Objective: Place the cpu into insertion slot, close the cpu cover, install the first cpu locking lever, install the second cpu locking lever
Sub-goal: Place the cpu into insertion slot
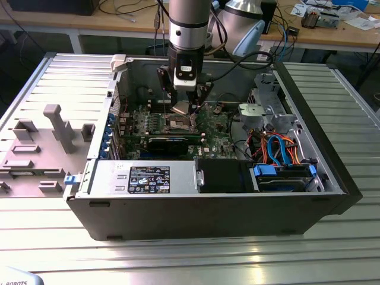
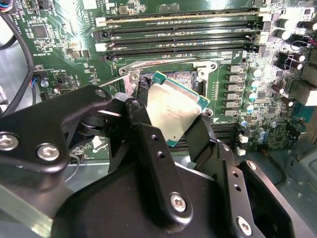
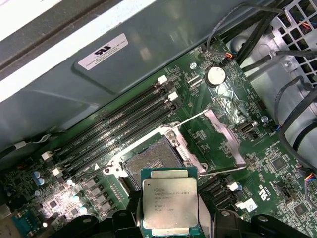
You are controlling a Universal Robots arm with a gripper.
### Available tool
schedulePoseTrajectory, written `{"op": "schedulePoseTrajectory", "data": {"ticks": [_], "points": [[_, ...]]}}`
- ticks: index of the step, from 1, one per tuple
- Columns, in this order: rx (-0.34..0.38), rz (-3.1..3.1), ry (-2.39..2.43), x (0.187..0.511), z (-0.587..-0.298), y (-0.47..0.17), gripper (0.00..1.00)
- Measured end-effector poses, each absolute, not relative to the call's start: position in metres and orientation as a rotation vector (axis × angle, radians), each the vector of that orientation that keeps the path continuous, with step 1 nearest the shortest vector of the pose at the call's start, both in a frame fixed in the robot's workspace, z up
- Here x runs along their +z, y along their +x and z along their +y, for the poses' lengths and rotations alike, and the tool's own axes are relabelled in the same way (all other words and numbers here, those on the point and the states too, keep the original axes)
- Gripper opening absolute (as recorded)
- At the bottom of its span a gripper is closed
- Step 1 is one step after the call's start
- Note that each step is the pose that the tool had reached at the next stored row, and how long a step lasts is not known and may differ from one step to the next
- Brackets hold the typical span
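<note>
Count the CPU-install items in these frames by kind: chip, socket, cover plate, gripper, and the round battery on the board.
cpu, held above the socket: 1
insertion slot, empty: 1
cpu cover, swung open: 1
coin battery: 1
gripper, clamped on the chip: 1
Total: 5

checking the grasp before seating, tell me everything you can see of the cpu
The cpu is a small flat square chip: dull silver-grey metal top with faint print, thin green board edge showing around it. The robot's black hand pinches it by two opposite edges. It is tilted in the second wrist view, held above the dark square insertion slot in the green motherboard, not yet seated. Nothing else is seen touching it.
</note>
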State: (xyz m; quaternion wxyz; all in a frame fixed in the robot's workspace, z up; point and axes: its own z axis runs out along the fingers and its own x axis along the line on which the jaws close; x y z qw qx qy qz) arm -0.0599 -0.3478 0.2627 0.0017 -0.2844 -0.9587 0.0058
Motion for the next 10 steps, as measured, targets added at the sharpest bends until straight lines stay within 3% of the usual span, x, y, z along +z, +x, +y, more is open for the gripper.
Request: {"op": "schedulePoseTrajectory", "data": {"ticks": [10], "points": [[0.021,-3.004,-0.911,0.2626,-0.3478,-0.0599,0.55]]}}
